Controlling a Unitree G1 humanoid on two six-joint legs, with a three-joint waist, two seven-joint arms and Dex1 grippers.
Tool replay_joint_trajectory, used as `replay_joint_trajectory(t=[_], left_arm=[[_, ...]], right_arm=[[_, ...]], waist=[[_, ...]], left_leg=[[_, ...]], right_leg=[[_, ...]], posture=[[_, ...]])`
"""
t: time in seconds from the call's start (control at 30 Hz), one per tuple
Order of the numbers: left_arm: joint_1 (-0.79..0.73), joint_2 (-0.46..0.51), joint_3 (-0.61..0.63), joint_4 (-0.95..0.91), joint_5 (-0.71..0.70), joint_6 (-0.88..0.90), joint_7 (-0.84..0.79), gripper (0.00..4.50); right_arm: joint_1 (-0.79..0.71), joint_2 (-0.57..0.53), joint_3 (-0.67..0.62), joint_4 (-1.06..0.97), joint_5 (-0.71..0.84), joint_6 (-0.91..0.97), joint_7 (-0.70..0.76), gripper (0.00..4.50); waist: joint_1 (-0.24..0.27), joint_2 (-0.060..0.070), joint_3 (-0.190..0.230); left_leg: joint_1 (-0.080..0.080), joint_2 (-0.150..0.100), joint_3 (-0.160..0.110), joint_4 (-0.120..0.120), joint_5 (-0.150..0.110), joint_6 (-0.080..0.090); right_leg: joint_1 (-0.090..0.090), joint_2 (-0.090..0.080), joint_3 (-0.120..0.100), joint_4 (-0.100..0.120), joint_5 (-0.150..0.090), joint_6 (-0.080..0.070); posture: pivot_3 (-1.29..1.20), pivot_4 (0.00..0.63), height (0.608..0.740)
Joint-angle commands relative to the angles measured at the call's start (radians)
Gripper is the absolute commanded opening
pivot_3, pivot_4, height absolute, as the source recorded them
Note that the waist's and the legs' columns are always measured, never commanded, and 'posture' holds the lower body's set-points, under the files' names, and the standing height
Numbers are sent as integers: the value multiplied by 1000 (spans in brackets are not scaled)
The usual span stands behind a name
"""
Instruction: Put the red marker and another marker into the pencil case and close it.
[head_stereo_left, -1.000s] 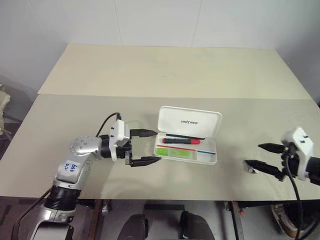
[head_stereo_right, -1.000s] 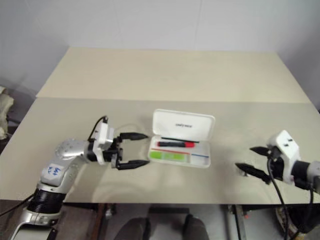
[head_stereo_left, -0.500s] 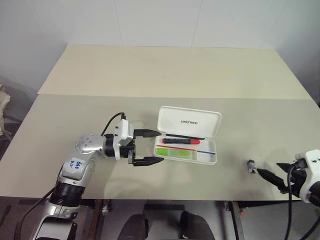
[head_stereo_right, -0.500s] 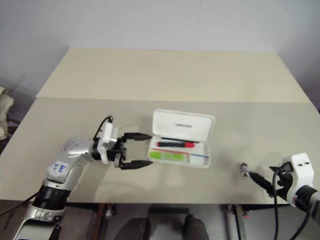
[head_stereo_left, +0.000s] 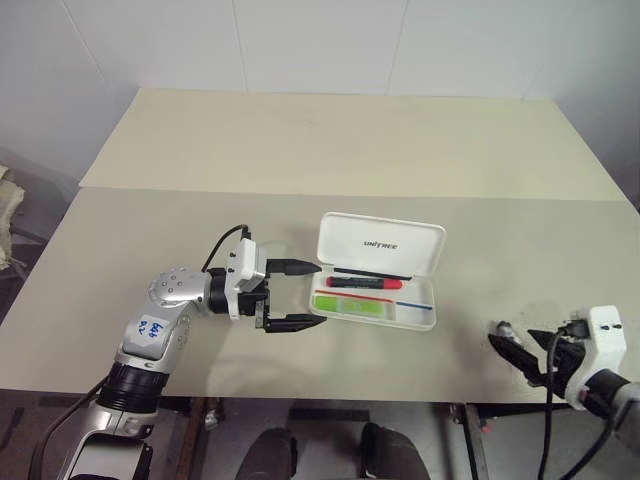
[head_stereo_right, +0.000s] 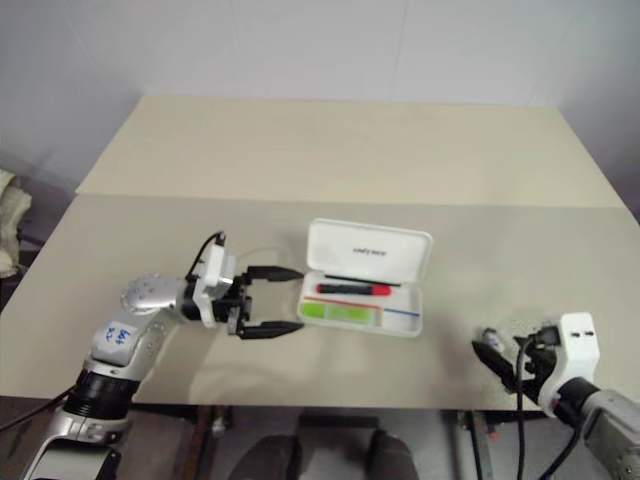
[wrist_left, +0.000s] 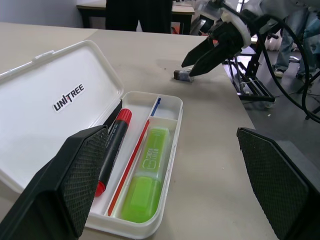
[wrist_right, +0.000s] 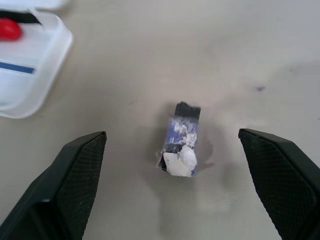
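The case (head_stereo_left: 378, 270) lies open just off the left gripper's (head_stereo_left: 296, 295) wide-spread tips, red marker (head_stereo_left: 362, 283) and green marker (head_stereo_left: 349, 305) inside, while the right gripper (head_stereo_left: 515, 350), spread wide and empty, straddles a small stub (wrist_right: 181, 139).

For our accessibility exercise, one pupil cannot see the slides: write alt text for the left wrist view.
An open white case lies on a beige table, holding a red marker and a green marker side by side. The left end effector stands open just short of it, and beyond it the right end effector points at a small stub.
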Motion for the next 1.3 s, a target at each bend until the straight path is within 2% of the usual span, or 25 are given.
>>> replay_joint_trajectory(t=[0.03,0.3,0.43,0.67,0.7,0.93,1.13,1.3], left_arm=[[-5,4,9,-21,-2,-8,1,4414],[-19,6,12,-18,-1,-7,8,4414],[-25,15,20,-18,-3,-4,8,4414],[-23,18,24,-12,0,-11,8,4414],[-24,15,22,-11,1,-13,10,4414],[-34,1,15,-4,4,-18,16,4414],[-28,4,18,-9,6,-22,16,4414],[-16,15,25,-18,7,-24,18,4414]], right_arm=[[-28,17,24,-22,-20,-6,-70,4461],[-64,78,111,-27,-56,-18,-170,4461],[-24,58,122,-29,-75,-23,-165,3170],[44,-19,114,-36,-104,-25,-139,566],[44,-28,123,-37,-107,-29,-136,373],[-88,-75,187,-24,-102,-118,-68,373],[-221,-189,231,32,-44,-238,189,373],[-319,-313,329,137,-52,-371,453,373]], waist=[[0,0,0],[-1,0,-1],[-1,0,-1],[3,0,-1],[4,0,-1],[-7,0,-1],[-22,1,-1],[-19,1,-1]], left_leg=[[0,0,0,0,0,0],[0,0,0,0,0,1],[0,0,0,0,-1,1],[0,0,0,-1,-2,3],[0,0,0,0,-2,3],[0,0,1,0,-2,3],[0,0,1,0,-2,3],[0,0,0,0,-2,4]], right_leg=[[0,0,0,0,0,0],[0,0,0,0,0,0],[0,0,0,0,0,0],[0,1,0,0,0,-1],[0,1,0,0,0,-1],[0,1,0,0,0,-1],[0,1,0,0,0,-1],[0,0,0,0,0,0]], posture=[[0,150,740],[0,150,740],[0,150,740],[0,150,740],[0,150,740],[0,150,740],[0,150,740],[0,150,740]])
